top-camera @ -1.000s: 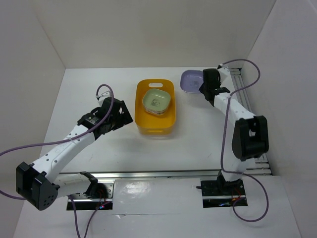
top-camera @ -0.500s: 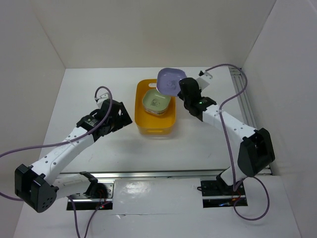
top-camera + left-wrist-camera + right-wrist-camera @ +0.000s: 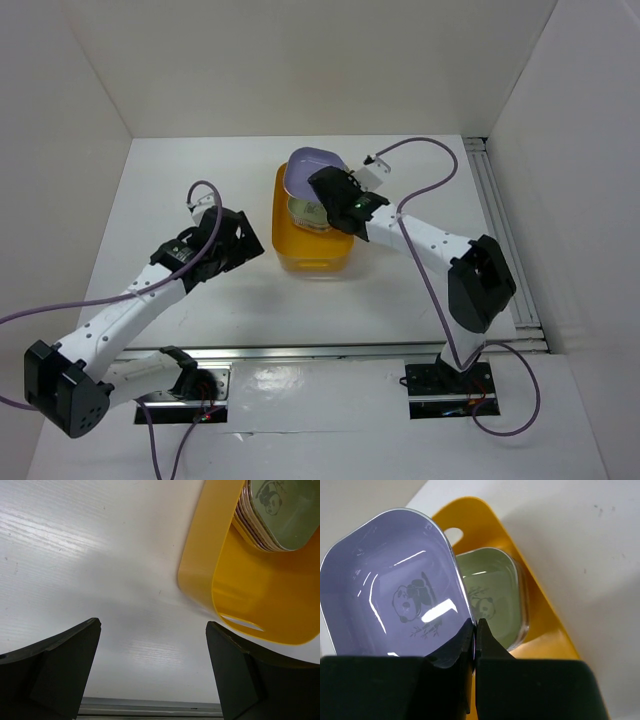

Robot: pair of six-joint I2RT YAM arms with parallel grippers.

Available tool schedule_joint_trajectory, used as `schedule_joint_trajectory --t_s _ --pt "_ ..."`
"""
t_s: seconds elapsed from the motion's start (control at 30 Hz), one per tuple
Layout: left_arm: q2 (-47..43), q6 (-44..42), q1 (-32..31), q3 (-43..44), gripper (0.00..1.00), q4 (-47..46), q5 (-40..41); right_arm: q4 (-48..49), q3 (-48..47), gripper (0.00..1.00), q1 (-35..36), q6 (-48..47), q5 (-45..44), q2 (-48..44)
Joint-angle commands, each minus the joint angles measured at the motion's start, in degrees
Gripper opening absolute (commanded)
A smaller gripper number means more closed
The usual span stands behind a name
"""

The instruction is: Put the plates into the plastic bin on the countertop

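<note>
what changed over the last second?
Right gripper, shut on the lavender plate by its rim, carried it left from the countertop beside the bin to above the bin's far end. Unchanged: left gripper open beside the bin, stacked plates inside it.

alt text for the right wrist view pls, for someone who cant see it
The right gripper pinches the rim of a lavender plate with a panda print, holding it over the orange-yellow plastic bin. A pale green plate with a panda print lies in the bin, and the white countertop shows beyond.
</note>
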State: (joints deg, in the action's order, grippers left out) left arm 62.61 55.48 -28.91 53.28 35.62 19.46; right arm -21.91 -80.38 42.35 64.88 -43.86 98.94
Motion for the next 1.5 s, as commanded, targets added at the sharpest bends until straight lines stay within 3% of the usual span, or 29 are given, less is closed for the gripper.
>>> schedule_joint_trajectory --t_s 0.0,0.23,0.37,0.4,0.47,0.7,0.77,0.9,1.07,1.2,1.47 --pt "-2.1 0.4 -0.1 -0.5 1.0 -0.7 0.9 -5.9 -3.9 0.0 1.9 9.2 -6.3 2.4" --pt "-4.0 0.4 -0.1 -1.6 1.0 -0.7 0.9 -13.1 -9.1 0.0 2.5 12.5 -6.9 7.9" --pt "-4.6 0.4 -0.1 -1.6 1.0 -0.2 0.9 -15.2 -10.3 0.11 2.5 14.3 -6.9 9.3" --pt "-4.6 0.4 -0.1 -1.6 1.0 -0.2 0.9 -15.2 -10.3 0.21 2.5 14.3 -6.9 9.3" --pt "-4.6 0.4 -0.1 -1.6 1.0 -0.2 0.9 -14.6 -10.3 0.68 2.5 13.8 -6.9 9.3" --pt "-4.6 -0.1 -0.1 -1.1 1.0 -0.2 0.9 -7.7 -10.9 0.88 5.2 6.6 -8.1 5.5" --pt "-4.6 -0.1 -0.1 -1.1 1.0 0.3 0.9 -2.8 -9.9 1.0 6.9 -3.0 -8.1 2.2" --pt "-4.1 -1.8 -0.1 2.9 1.0 2.3 0.9 5.4 -6.2 1.0 7.5 -17.6 -3.4 -4.5" --pt "-4.7 -3.7 -0.1 7.8 1.0 6.6 2.9 -0.3 -2.4 1.0 6.4 -31.2 -1.8 -12.7" --pt "-6.8 -4.9 -0.1 9.8 1.0 10.3 4.4 -7.6 4.2 1.0 6.4 -35.3 -2.4 -20.7" --pt "-12.4 -7.8 -0.1 7.1 1.0 15.0 5.5 -19.4 17.9 1.0 8.0 -31.8 -3.9 -40.6"
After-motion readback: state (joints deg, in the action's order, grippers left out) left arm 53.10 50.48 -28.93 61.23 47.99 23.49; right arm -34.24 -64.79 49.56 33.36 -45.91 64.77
